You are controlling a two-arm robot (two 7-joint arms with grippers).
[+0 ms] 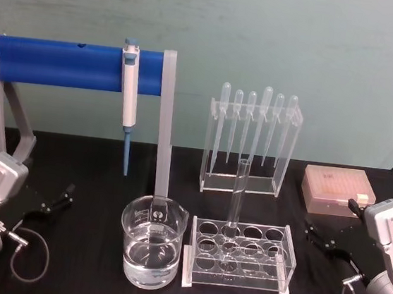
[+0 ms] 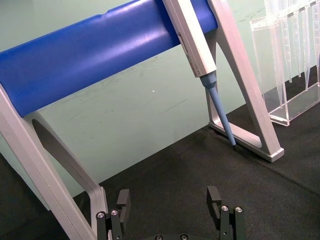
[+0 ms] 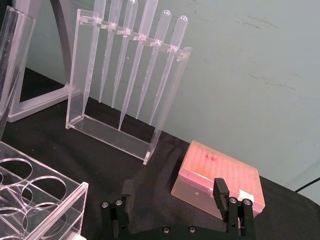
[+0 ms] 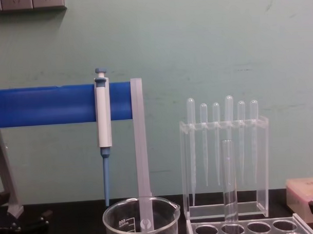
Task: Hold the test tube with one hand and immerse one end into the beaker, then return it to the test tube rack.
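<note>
The black worktop (image 1: 88, 163) carries everything. Along its back left stands the biggest piece, a blue-barred stand (image 1: 64, 64) with a blue-and-white pipettor (image 1: 129, 82) hanging from it. To the right of that, also at the back, a clear holder (image 1: 250, 146) keeps six plastic pipettes upright. Near the front edge, about the middle, sits the clear test tube rack (image 1: 267, 272), two rows of four holes. The beaker (image 1: 151, 245) is just beside the rack's left end, with clear liquid in its lower part. A pink box (image 1: 335, 190) lies toward the back right.

The left claw (image 2: 169, 200) rests low at the left edge of the worktop, its fingers spread wide and holding nothing. The right claw (image 3: 174, 192) sits likewise at the right edge, in front of the pink box, wide open and empty.

The test tube (image 1: 238, 194) stands upright in the rack's back row, second hole from the left, most of its length rising free above the top plate.

By this layout the task has not begun; the step in hand is the reach for the tube. The right claw looks the nearer one. The move calls for closing on the free upper glass, lifting straight up until the rounded end clears the hole, then carrying it left over the beaker's mouth and lowering it gently
</note>
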